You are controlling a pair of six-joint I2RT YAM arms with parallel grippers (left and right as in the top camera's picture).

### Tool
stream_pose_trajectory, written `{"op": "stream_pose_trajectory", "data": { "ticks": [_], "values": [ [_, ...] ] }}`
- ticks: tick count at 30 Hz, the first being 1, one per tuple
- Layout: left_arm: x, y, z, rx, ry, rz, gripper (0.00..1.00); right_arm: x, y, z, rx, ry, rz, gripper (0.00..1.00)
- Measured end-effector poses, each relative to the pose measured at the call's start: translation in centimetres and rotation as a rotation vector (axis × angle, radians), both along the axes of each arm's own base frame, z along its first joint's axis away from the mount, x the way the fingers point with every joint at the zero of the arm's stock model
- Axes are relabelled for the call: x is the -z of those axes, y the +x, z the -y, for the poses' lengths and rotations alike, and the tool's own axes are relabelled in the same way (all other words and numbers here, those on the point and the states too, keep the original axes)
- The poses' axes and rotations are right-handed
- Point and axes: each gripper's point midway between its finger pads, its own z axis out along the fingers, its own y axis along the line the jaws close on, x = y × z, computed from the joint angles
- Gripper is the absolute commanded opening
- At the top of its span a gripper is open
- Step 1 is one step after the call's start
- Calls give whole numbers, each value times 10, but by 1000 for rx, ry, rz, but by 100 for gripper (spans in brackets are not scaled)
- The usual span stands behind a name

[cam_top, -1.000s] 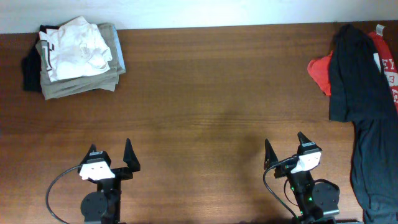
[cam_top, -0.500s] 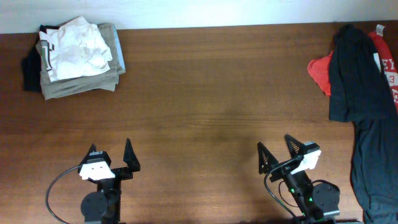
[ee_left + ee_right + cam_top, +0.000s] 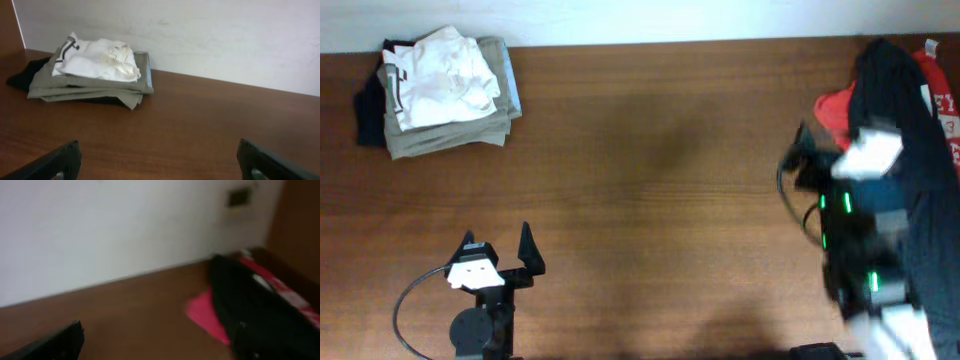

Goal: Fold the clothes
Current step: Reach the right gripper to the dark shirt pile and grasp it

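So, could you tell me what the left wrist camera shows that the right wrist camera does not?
Only the left wrist: the folded pile of white and khaki clothes, with the left gripper open. Only the right wrist: the black T-shirt lying over the red T-shirt. Both: the brown table and the white wall.
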Motion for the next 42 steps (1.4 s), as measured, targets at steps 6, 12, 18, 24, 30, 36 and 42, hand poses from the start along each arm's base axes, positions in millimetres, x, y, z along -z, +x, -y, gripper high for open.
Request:
{"op": "stream_pose_trajectory", "data": {
  "ticks": [6,12,18,24,30,36,42],
  "values": [
    [0,0,0,0,0,2,99,86,65,168,408,9,-512,99],
    [0,0,0,0,0,2,99,179,41,246,413,286,-627,93],
    [0,0,0,0,0,2,99,231,9,290,411,383,-687,90],
    [0,0,0,0,0,2,99,265,-13,310,413,406,-747,84],
    [0,0,0,0,0,2,99,280,-1,296,288,431,-745,78],
    [0,0,0,0,0,2,99,278,8,296,253,433,-705,78],
    [0,0,0,0,0,2,99,253,27,312,248,387,-636,82]
  ]
}}
